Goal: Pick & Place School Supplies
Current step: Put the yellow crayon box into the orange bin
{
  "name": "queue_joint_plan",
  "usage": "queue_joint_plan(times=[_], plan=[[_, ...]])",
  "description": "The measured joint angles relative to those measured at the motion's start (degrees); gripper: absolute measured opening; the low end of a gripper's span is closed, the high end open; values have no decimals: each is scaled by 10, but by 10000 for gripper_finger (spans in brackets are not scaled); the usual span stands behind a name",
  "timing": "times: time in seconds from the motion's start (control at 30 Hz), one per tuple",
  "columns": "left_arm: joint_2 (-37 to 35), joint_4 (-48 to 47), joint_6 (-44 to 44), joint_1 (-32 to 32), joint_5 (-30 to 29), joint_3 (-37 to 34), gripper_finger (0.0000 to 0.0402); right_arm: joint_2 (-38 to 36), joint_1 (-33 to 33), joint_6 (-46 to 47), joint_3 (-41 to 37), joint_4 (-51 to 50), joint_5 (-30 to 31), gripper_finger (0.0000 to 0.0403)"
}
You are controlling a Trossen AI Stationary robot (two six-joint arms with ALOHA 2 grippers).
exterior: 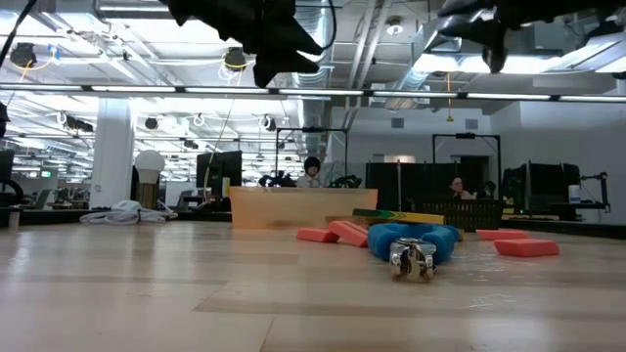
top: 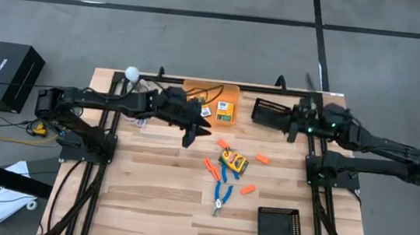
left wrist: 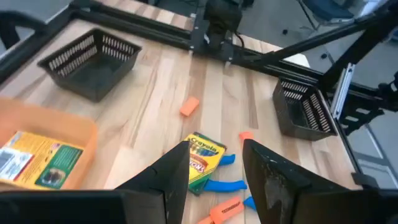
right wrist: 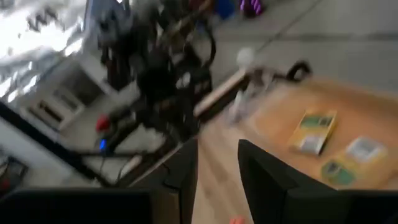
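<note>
The left claw (top: 192, 135) hangs in the air just above the middle of the frame in the high view. Its two fingers are apart and it holds nothing. It is near the orange bin (top: 212, 94), which already has two crayon boxes (top: 226, 110) lying in it.

Just below it on the bench (top: 147, 197) lie the things still to be picked: a third crayon box (top: 233, 161), the blue pliers (top: 223, 192) under it, and little orange pieces (top: 261, 159) scattered around. In the left wrist view that crayon box sits right between the fingers (left wrist: 168, 177).

So I think two boxes are put away and the arm is going for the next. It needs to go down over the box and then close on it.

Farther off, at the upper right, the right claw (top: 293, 129) is moving fast by a black tray (top: 270, 112), fingers apart.
</note>
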Motion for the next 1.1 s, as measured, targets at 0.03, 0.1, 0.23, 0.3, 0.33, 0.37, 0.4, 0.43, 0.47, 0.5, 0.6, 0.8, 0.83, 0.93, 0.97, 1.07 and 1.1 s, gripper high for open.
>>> queue_joint_plan(times=[0.03, 0.1, 0.23, 0.3, 0.33, 0.37, 0.4, 0.43, 0.47, 0.5, 0.6, 0.8, 0.83, 0.93, 0.97, 1.07, 1.1], plan=[[4, -1, 1, -6, -7, 1, 145, 13, 12, 4, 3, -13, 0, 107], [11, -28, 4, -14, -14, -1, 145, 36, 31, 6, 0, -42, 0, 107], [46, -42, 49, -33, -55, 0, 145, 70, 47, 6, 1, -33, 0, 107], [70, -38, 89, -46, -85, 1, 146, 86, 52, 8, 1, -33, 0, 107], [83, -43, 111, -53, -96, 1, 147, 93, 51, 11, 0, -29, 0, 107], [96, -43, 141, -62, -108, 1, 149, 98, 51, 13, 0, -23, 0, 107], [107, -44, 172, -71, -118, 1, 151, 100, 51, 17, 0, -14, -2, 107], [118, -39, 203, -82, -128, 1, 154, 99, 50, 21, 0, -13, -2, 107], [127, -40, 234, -93, -142, 2, 156, 98, 50, 23, 0, -10, -2, 107], [137, -41, 263, -104, -156, 5, 159, 99, 50, 24, 0, -8, -2, 107], [162, -32, 333, -136, -209, 11, 166, 93, 50, 35, 0, -8, -2, 107], [197, 17, 379, -164, -256, 19, 178, 84, 50, 42, 1, -3, -2, 107], [203, 24, 382, -166, -263, 19, 180, 84, 50, 42, 1, 1, -2, 107], [220, 42, 387, -167, -275, 19, 185, 85, 50, 42, 1, 14, -2, 107], [227, 44, 387, -167, -276, 19, 185, 86, 50, 42, 1, 16, -2, 107], [246, 43, 397, -167, -277, 19, 186, 87, 50, 42, 1, 18, -2, 107], [252, 45, 408, -167, -277, 19, 186, 87, 50, 42, 1, 18, -2, 107]])
